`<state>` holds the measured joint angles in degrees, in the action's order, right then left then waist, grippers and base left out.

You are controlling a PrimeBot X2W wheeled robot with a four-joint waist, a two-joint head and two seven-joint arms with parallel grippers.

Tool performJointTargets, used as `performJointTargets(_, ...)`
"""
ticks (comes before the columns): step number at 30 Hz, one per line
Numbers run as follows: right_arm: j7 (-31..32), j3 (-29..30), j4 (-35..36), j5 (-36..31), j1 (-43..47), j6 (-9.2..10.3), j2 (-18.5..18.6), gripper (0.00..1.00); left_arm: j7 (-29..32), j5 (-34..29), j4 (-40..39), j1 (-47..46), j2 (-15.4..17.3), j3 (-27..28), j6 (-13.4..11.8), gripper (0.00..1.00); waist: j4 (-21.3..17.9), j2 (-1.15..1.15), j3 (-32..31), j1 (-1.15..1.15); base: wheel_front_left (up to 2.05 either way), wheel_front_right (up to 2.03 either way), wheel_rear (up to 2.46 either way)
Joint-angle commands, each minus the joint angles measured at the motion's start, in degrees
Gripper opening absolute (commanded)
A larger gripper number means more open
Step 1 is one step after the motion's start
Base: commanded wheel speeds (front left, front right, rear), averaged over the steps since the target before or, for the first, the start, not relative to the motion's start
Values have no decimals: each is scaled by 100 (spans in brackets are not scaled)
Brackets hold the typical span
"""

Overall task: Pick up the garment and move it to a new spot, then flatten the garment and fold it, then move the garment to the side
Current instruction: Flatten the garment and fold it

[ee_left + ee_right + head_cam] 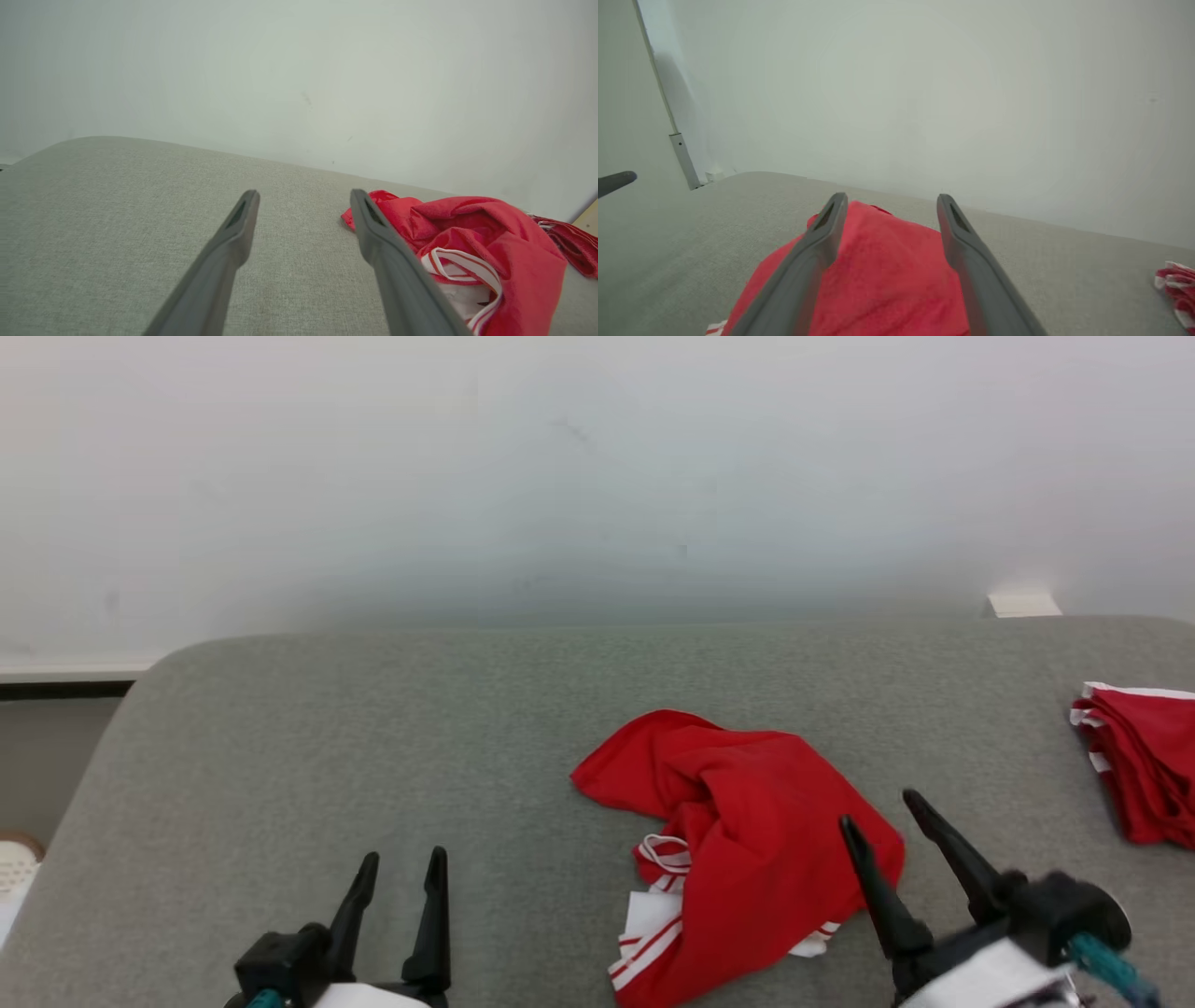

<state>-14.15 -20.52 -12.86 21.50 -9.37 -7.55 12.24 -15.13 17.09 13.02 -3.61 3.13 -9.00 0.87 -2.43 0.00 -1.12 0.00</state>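
A crumpled red garment (747,831) with white stripes and a white inner patch lies in a heap on the grey padded table (373,756), right of centre. My right gripper (882,807) hovers open over its right edge, fingers spread, nothing between them. In the right wrist view the garment (887,275) shows between and below the open right gripper (889,203). My left gripper (406,863) stands open at the lower left, over bare table, well left of the garment. The left wrist view has the open left gripper (303,198) with the garment (472,242) to its right.
A second red garment with white trim (1144,761) lies folded at the table's right edge, also seen as a red and white piece (1176,284) in the right wrist view. A pale wall (597,476) rises behind the table. The table's left corner (159,672) is rounded.
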Motion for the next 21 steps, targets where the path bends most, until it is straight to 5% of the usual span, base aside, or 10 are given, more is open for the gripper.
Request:
performJointTargets(1, 138, -167, -129, 222, -352, 13, 69, 100, 1, -83, 33, -61, 10, 6, 9, 100, 199, 0, 26, 0, 0, 0, 0)
performJointTargets(12, 1483, -1653, -1300, 887, -2670, 13, 748, 100, 1, 197, 51, -222, -10, -313, -39, 100, 1407, 0, 362, 0, 0, 0, 0)
performJointTargets(21, 2613, -2625, -2597, 1880, -3878, 13, 934, 100, 1, 552, -5, -365, -12, -802, -246, 100, 2350, 0, 699, 0, 0, 0, 0)
